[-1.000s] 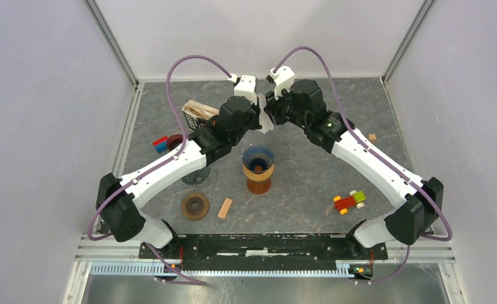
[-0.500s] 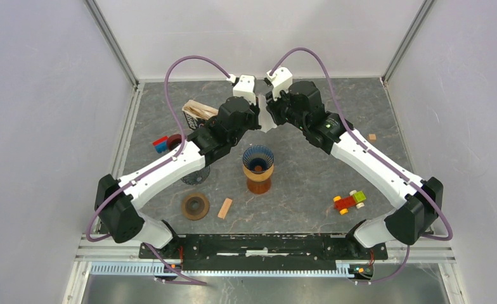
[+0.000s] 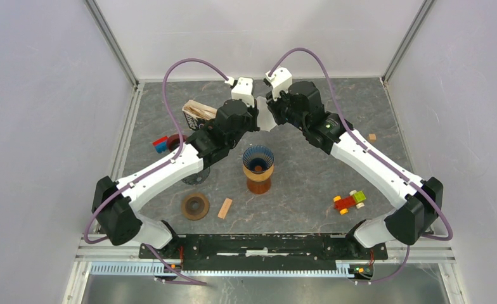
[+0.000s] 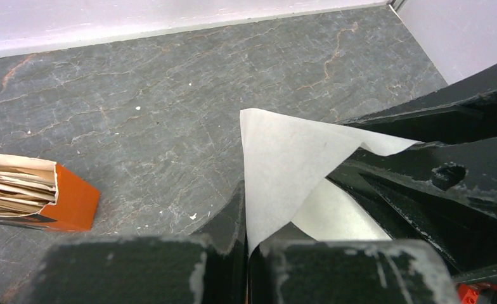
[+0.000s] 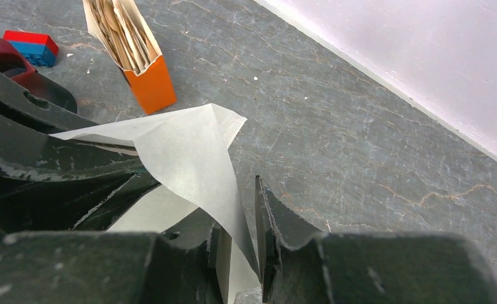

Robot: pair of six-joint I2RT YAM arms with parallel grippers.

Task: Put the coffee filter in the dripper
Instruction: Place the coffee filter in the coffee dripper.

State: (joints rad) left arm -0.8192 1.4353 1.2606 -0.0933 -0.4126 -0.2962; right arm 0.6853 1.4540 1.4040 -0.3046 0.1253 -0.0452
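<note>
At the far middle of the desk, raised above the grey slate surface, the two hands meet around the white paper coffee filter [image 4: 284,164], which hangs between them, beyond the dripper and higher than it. The left hand [image 4: 246,244] is closed narrow on one edge of the paper, its fingers pinching the sheet where it runs down between them; the right hand [image 5: 241,253] is still slightly open around the opposite edge, with the paper passing through the slim gap between its fingers. Between the two hands the filter shows as a folded cone with its layers starting to part, so the step in hand looks like spreading the filter open in the air before seating it. The dripper [image 3: 258,158], a blue ribbed cone on a brown stand, waits upright and unoccupied at the centre of the desk, nearer than the hands and apart from them. The orange box of filters [image 5: 138,63] stands to the left of the hands, with a red and blue block [image 5: 30,44] further left. The next move probably calls for one hand to let go while the other carries the opened cone nearward and down, point first, over the dripper's mouth; the thin paper may crumple or collapse flat again if the hands pull unevenly
</note>
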